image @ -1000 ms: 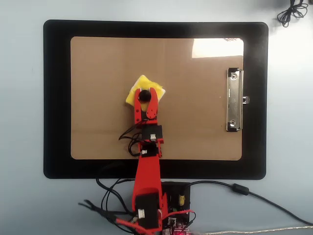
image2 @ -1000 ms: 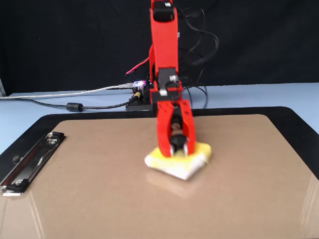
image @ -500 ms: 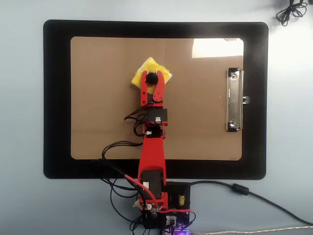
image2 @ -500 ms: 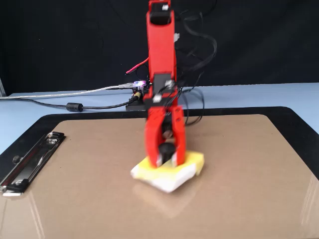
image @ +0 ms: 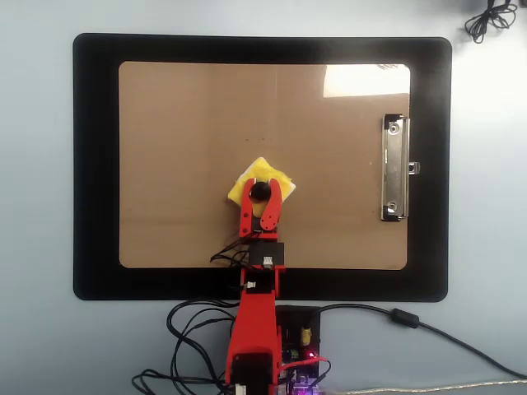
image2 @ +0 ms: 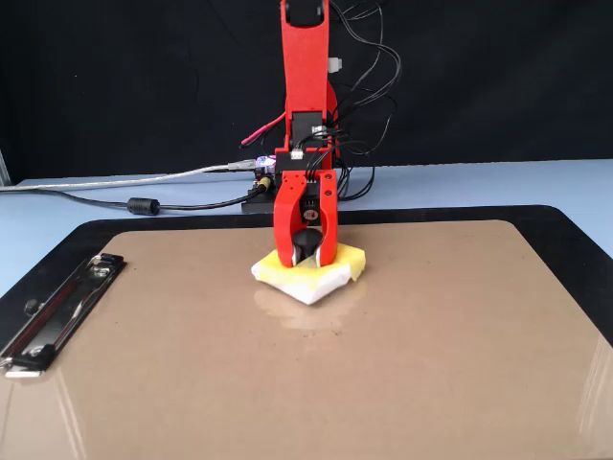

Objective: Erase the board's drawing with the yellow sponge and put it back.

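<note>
The tan-brown board [image: 181, 123] lies on a black mat [image: 95, 164]; it also shows in the fixed view [image2: 431, 335]. The yellow sponge [image: 262, 169] is held tilted just above the board near its middle, its white underlayer seen in the fixed view [image2: 287, 275]. My red gripper [image: 262, 188] points down onto it, its jaws shut on either side of the sponge's black knob [image2: 306, 244]. No clear black strokes of the drawing show; only a few faint specks [image: 255, 139] lie just beyond the sponge in the overhead view.
The silver clip [image: 395, 169] sits on the board's right short side in the overhead view, and on the left in the fixed view [image2: 57, 307]. Cables [image: 189, 329] and a controller board [image: 300, 337] lie by the arm's base. Glare [image: 366, 80] marks one board corner.
</note>
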Action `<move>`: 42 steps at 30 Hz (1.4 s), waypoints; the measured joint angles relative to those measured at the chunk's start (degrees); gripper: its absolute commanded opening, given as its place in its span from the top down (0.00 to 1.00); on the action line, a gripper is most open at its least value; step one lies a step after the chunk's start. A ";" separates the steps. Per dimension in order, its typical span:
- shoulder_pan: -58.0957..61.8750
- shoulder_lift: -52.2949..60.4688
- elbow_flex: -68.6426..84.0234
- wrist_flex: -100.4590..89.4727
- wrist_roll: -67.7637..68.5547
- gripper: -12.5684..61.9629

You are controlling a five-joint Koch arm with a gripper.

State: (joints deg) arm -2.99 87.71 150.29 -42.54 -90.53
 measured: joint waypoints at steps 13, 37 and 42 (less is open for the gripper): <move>-3.16 -8.44 -21.09 11.34 0.00 0.94; -47.90 21.80 -23.99 59.06 -17.31 0.94; -50.89 17.31 -21.71 52.21 -17.31 0.94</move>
State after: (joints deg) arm -53.88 105.03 128.58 9.67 -107.84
